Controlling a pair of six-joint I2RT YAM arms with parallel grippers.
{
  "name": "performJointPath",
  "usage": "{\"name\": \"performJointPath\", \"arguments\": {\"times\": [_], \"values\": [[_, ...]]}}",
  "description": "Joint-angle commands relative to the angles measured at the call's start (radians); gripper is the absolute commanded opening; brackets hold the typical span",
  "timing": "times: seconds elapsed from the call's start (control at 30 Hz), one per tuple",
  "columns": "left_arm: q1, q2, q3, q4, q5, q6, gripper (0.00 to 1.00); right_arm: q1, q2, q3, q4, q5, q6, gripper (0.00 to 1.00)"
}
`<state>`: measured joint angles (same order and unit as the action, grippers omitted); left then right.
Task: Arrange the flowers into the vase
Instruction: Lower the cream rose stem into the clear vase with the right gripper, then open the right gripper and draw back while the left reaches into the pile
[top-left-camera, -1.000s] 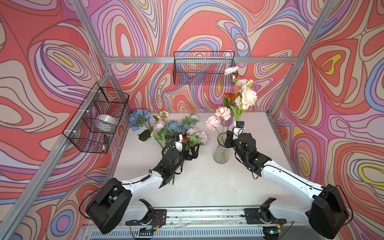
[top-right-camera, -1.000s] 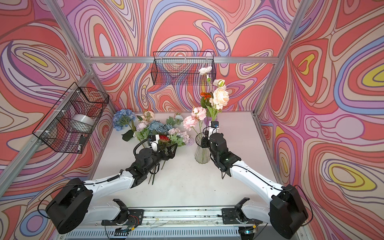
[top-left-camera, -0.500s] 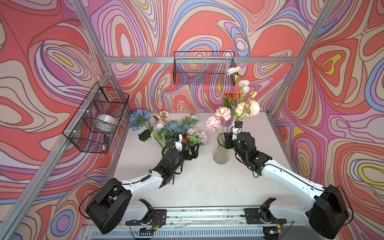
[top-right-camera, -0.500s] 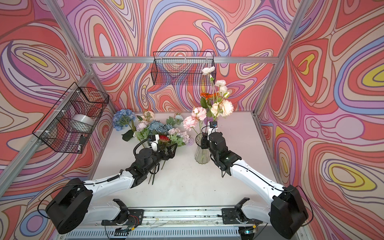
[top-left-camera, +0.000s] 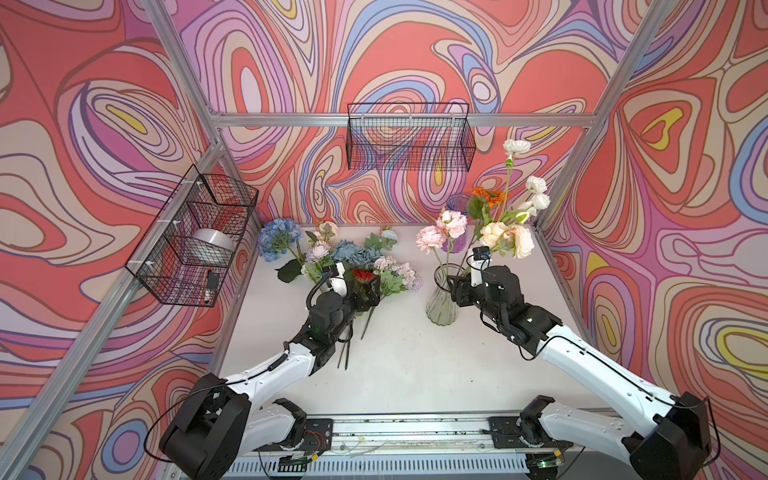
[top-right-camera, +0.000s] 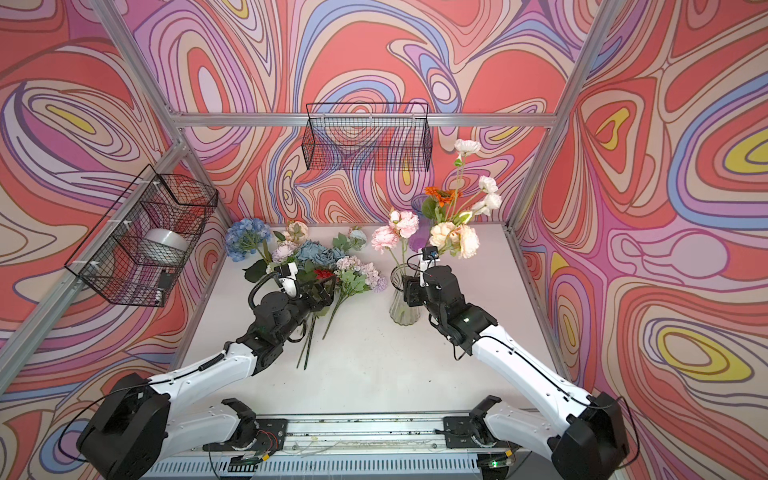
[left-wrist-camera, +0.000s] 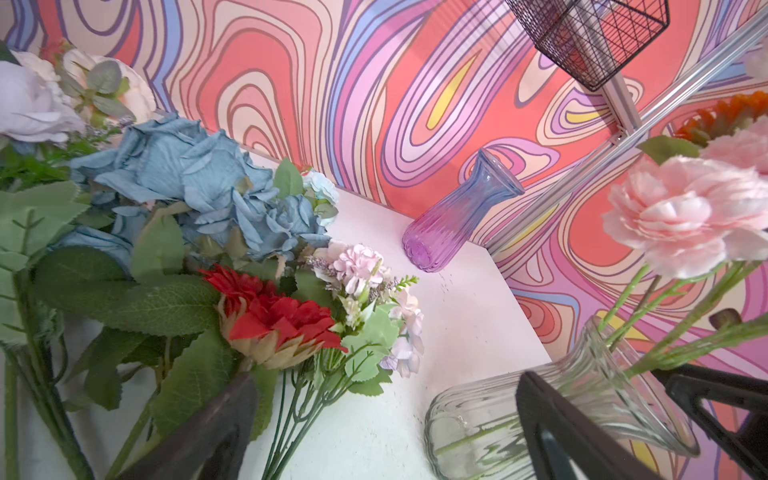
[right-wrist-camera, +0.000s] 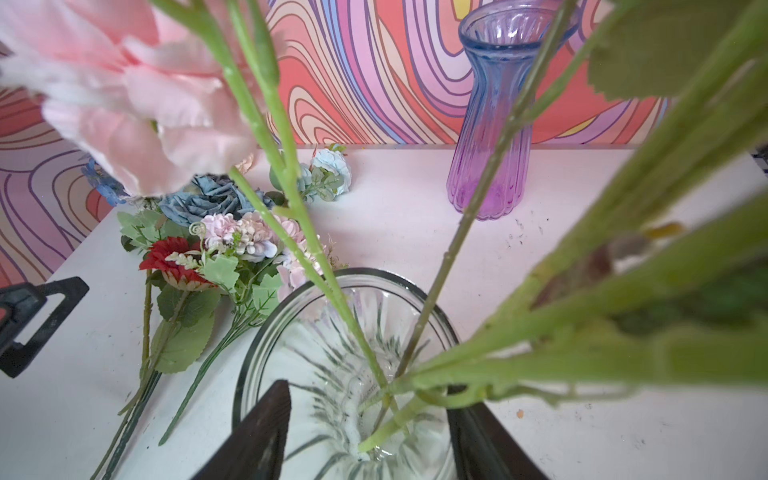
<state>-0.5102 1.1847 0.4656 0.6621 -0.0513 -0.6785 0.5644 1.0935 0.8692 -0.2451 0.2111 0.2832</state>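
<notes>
Release of the peach-and-white spray (top-left-camera: 507, 239) into the clear glass vase (top-left-camera: 441, 305). The jaws of the right gripper (top-left-camera: 456, 291), pressed together on the stem a second ago, now stand spread on either side of the vase mouth. In the right wrist view the green stems run free between them, none pinched. Let go, the spray has sunk deeper and leans toward the right wall, its peach blooms lower than before. It shares the vase with pink blooms (top-left-camera: 452, 223) and an orange gerbera (top-left-camera: 485, 194).

This placement appears complete, and the right arm looks free to withdraw. The remaining flowers (top-left-camera: 345, 259) lie heaped on the bench (top-left-camera: 407, 365) at far left, heads toward the far wall and stems pointing near, so the larger part of the task is judged outstanding.

- **Right arm:** reaches in from the near right corner, its wrist at the height of the vase rim.
- **Left arm:** stretches from the near left corner over the stems of the heap, having shifted slightly. The left gripper (top-left-camera: 366, 289) keeps its jaws fully spread, with the red gerbera (left-wrist-camera: 274, 320) lying just ahead of them and nothing held.

A purple-blue vase (left-wrist-camera: 457, 224) stands unused at the far edge.
</notes>
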Motion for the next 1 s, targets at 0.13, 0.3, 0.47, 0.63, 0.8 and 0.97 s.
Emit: {"name": "performJointPath", "arguments": {"times": [0.13,0.3,0.47,0.63,0.8,0.97], "values": [[0.013,-0.029,-0.011,-0.035,-0.005,-0.026,1.00,-0.001,-0.030,0.043,-0.106,-0.023,0.010,0.69],[0.021,-0.038,-0.008,-0.053,-0.012,-0.017,1.00,-0.001,-0.047,0.091,-0.204,-0.086,0.034,0.73],[0.088,-0.056,-0.017,-0.079,0.012,-0.042,1.00,0.000,-0.071,0.123,-0.271,-0.228,0.061,0.77],[0.180,-0.097,-0.039,-0.123,0.054,-0.061,0.99,0.030,-0.072,0.140,-0.285,-0.316,0.097,0.78],[0.225,-0.170,-0.078,-0.186,0.043,-0.068,0.96,0.099,-0.043,0.150,-0.243,-0.305,0.108,0.78],[0.228,-0.237,-0.108,-0.280,0.057,-0.060,0.86,0.166,0.030,0.172,-0.156,-0.314,0.109,0.77]]}}
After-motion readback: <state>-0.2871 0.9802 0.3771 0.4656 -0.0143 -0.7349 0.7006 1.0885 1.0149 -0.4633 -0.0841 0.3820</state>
